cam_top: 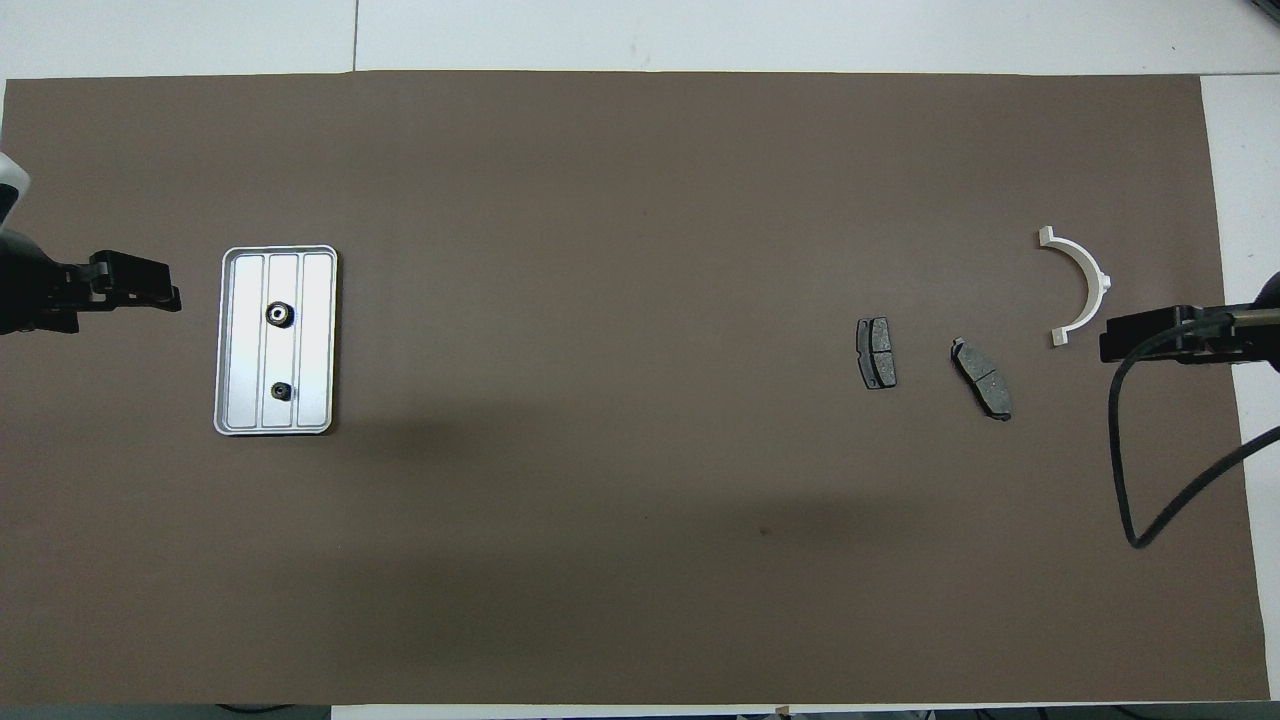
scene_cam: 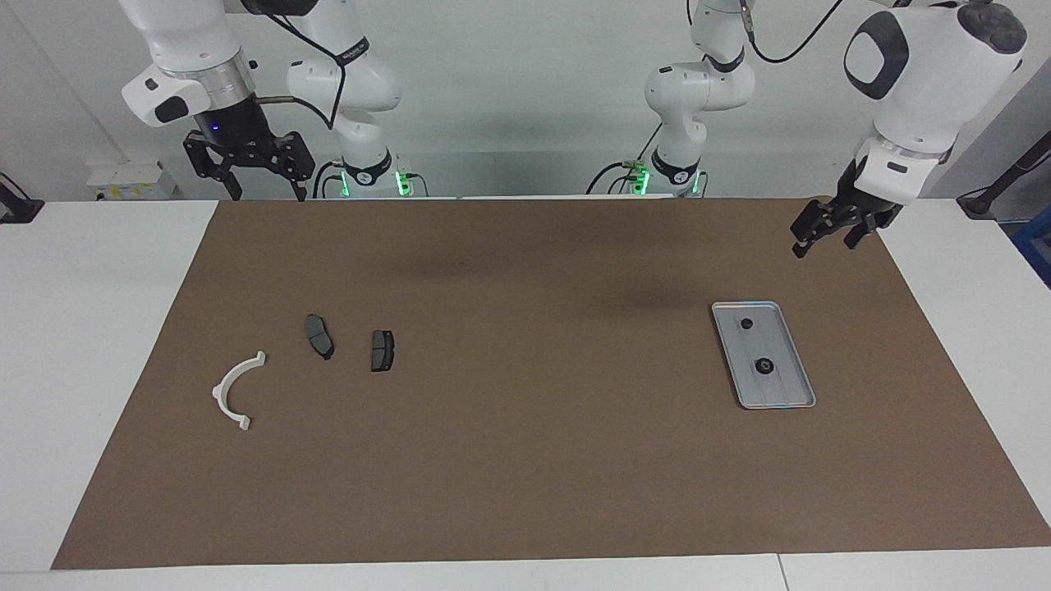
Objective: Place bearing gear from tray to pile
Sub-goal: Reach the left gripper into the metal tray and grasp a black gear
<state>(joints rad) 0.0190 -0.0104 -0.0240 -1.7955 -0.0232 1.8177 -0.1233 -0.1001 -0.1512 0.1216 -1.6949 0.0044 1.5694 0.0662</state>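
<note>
Silver-grey tray [scene_cam: 784, 392] w/ two dark gears [scene_cam: 764, 366] seen at left arm's end; pile [scene_cam: 382, 350] well apart. Left gripper [scene_cam: 825, 234] raised near tray, right gripper [scene_cam: 246, 176] waits; jaws spread on both.

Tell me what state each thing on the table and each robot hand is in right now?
Tray: flat on the mat, holding two small dark parts.
Larger part: in the tray.
Smaller part: in the tray.
White bracket: lying loose.
Two dark pads: lying apart.
Left hand: raised, empty.
Right hand: raised, open, empty.
</note>
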